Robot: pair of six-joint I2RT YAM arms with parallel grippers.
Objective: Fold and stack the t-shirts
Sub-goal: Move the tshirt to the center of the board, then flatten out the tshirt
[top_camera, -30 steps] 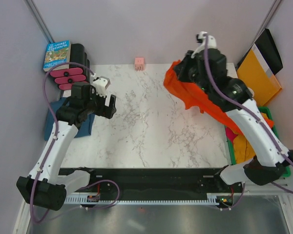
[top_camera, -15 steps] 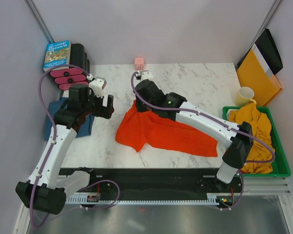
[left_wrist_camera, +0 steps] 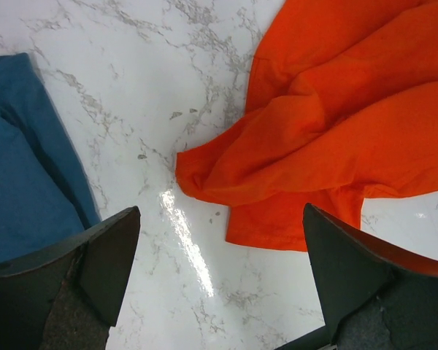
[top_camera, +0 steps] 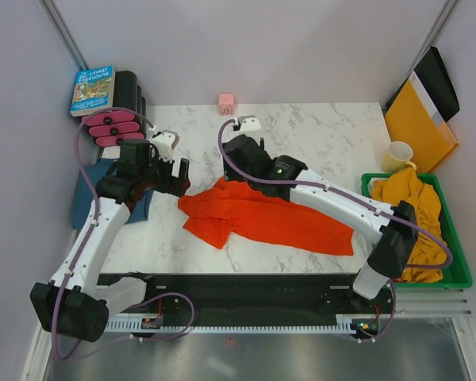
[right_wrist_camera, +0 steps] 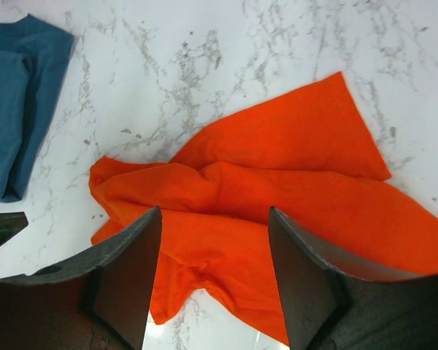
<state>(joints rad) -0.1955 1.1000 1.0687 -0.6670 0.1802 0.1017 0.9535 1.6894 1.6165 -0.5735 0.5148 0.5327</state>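
Both spread and empty, the left gripper [left_wrist_camera: 217, 219] and right gripper [right_wrist_camera: 214, 215] could snag 2 layers of the crumpled orange-red t-shirt [top_camera: 262, 218] near the middle of the table [top_camera: 317, 143].

From above, my left arm [top_camera: 95, 238] covers most of the blue shirt [top_camera: 82, 202], and my right arm [top_camera: 333, 202] hides the back edge of the orange shirt [top_camera: 262, 224]. Both wrist views cut that shirt off at the frame edges. The small pink object [top_camera: 226, 101] at the back is possibly a block, but it's too small to tell.
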